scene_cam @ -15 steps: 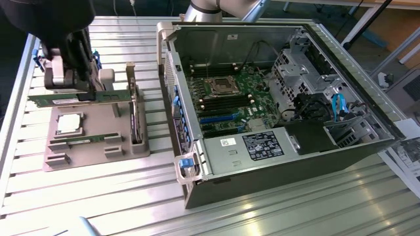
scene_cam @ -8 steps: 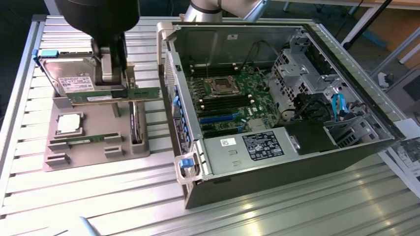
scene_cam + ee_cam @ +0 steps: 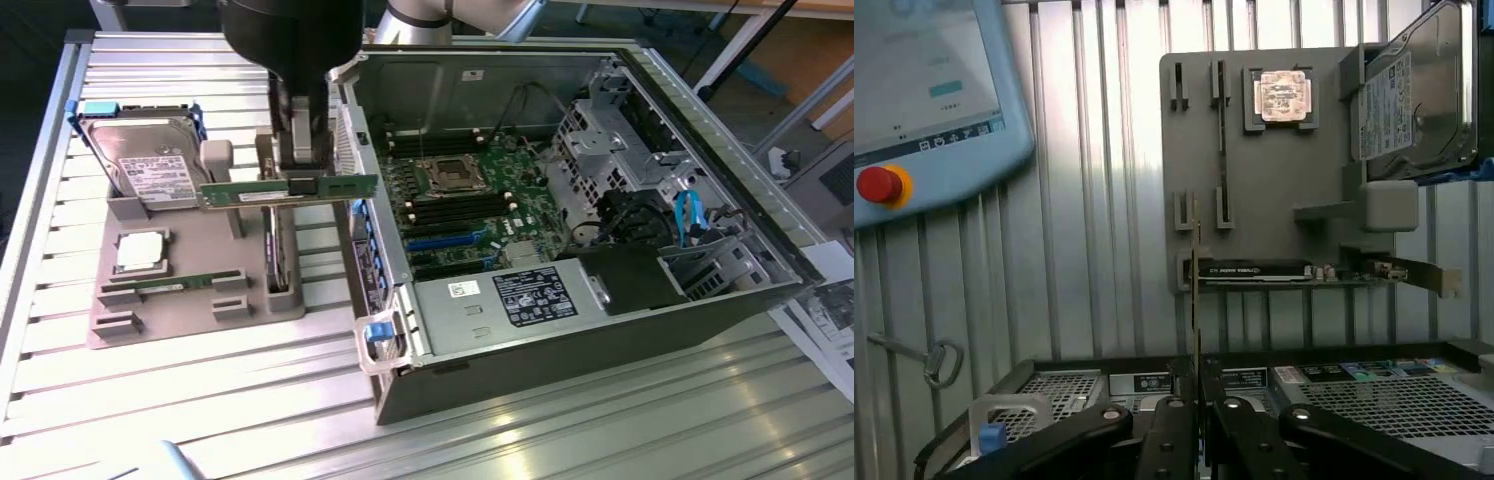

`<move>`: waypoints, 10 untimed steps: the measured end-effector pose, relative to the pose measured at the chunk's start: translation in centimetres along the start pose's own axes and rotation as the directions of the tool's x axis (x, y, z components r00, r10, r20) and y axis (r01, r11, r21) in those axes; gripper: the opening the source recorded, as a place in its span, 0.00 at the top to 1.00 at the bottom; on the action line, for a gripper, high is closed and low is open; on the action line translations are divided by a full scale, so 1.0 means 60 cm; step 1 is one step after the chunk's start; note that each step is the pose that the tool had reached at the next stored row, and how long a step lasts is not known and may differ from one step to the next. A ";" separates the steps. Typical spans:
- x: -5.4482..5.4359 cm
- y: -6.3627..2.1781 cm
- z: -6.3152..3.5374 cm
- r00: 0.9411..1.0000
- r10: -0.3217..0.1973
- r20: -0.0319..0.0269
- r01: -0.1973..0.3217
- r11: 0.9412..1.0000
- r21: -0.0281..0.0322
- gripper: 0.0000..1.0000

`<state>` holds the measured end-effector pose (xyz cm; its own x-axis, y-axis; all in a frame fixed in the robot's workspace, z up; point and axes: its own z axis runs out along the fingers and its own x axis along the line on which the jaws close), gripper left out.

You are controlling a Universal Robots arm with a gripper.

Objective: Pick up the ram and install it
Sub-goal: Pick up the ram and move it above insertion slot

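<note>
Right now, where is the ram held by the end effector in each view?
Exterior view: the ram hangs roughly level from the end effector, over the grey holder, beside the open case.
Wrist view: the ram, edge-on, a thin line between the fingers.
Shared landmark: the hard drive.

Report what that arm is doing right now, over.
Gripper shut on long thin green ram stick. Stick lifted clear of grey holder tray. Near wall of open dark computer case stands between stick and green motherboard.
</note>
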<state>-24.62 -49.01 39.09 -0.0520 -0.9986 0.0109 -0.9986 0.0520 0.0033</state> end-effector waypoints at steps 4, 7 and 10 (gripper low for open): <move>-0.002 -0.037 0.002 1.000 0.000 0.000 0.000 1.000 -0.001 0.87; -0.003 -0.064 0.003 1.000 0.000 0.000 0.000 1.000 -0.001 0.87; -0.006 -0.107 0.004 1.000 0.000 0.000 0.000 1.000 -0.001 0.87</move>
<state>-18.21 -49.01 38.82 -0.0519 -0.9986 0.0111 -0.9986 0.0520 0.0044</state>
